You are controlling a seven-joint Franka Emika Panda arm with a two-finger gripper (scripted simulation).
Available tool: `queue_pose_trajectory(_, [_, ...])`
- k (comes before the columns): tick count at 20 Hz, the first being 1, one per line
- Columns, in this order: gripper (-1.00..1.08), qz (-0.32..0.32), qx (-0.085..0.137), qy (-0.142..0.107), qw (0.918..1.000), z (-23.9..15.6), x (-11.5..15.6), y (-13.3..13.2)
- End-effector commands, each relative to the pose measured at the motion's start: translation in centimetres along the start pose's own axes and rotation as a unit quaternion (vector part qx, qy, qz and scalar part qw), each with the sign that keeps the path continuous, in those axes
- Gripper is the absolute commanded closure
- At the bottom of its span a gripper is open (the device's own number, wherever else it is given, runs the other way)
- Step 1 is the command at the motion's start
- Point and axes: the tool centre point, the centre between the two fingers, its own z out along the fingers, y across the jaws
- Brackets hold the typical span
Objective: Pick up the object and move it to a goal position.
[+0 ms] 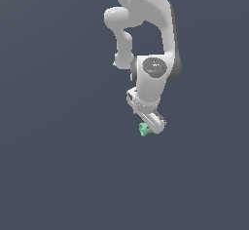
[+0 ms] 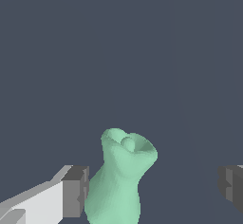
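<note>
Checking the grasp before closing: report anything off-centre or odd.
The object sits off-centre in the open end effector: right beside one finger, with a wide gap to the other finger. Nothing else stands out.

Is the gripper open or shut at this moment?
Open. In the wrist view the gripper has its two fingers far apart; the green object stands between them, near one finger, not clamped.

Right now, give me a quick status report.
Gripper open, fingers astride the mint-green spool-shaped object. One finger beside it, other apart. Nothing else visible nearby.
</note>
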Motion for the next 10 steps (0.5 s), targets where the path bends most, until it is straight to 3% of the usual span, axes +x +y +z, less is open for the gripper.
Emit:
queue_pose_trajectory(1, [-0.92, 0.029, 0.001, 0.0, 0.9996, 0.2, -0.6, -0.4])
queue_pose_trajectory(10, [-0.92, 0.108, 0.004, 0.0, 0.9941, 0.9, -2.4, -1.6])
